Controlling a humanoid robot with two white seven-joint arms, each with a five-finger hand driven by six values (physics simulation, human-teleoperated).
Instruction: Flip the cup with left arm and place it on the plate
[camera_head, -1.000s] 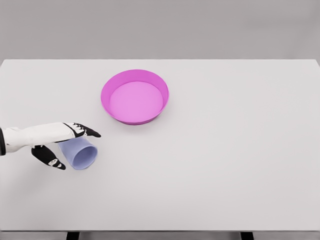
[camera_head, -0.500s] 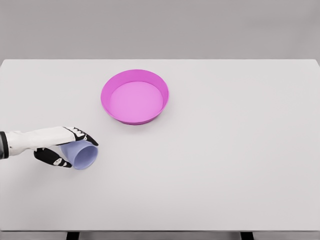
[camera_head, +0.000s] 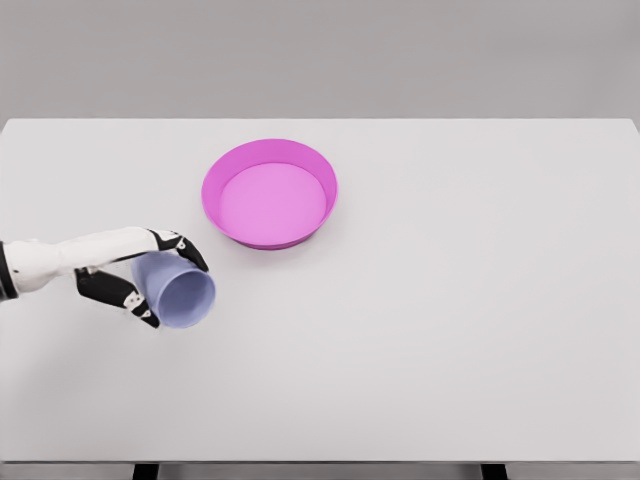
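Head view of a white table (camera_head: 450, 330) against a grey backdrop. The left arm enters from the left edge at mid-height and reaches rightward over the table's left part. The left hand (camera_head: 135, 280), white with black fingers (camera_head: 190, 255), is curled around a pale blue cup (camera_head: 178, 290): upper fingers lie over the cup's top side, the thumb and lower fingers wrap beneath and behind it, so the cup is pinched between them. The cup is tipped on its side, its open mouth facing right and toward the viewer, its base hidden within the hand. Whether the cup touches the table or is lifted just clear of it cannot be told; a faint shadow lies below its rim. The plate (camera_head: 225, 215), a round magenta dish with a raised wall, sits upright on the table up and to the right of the cup, near the table's centre and toward the far edge. Cup and plate are apart, with bare table between them. Two dark table legs show at the bottom edge. Only the left arm shows.
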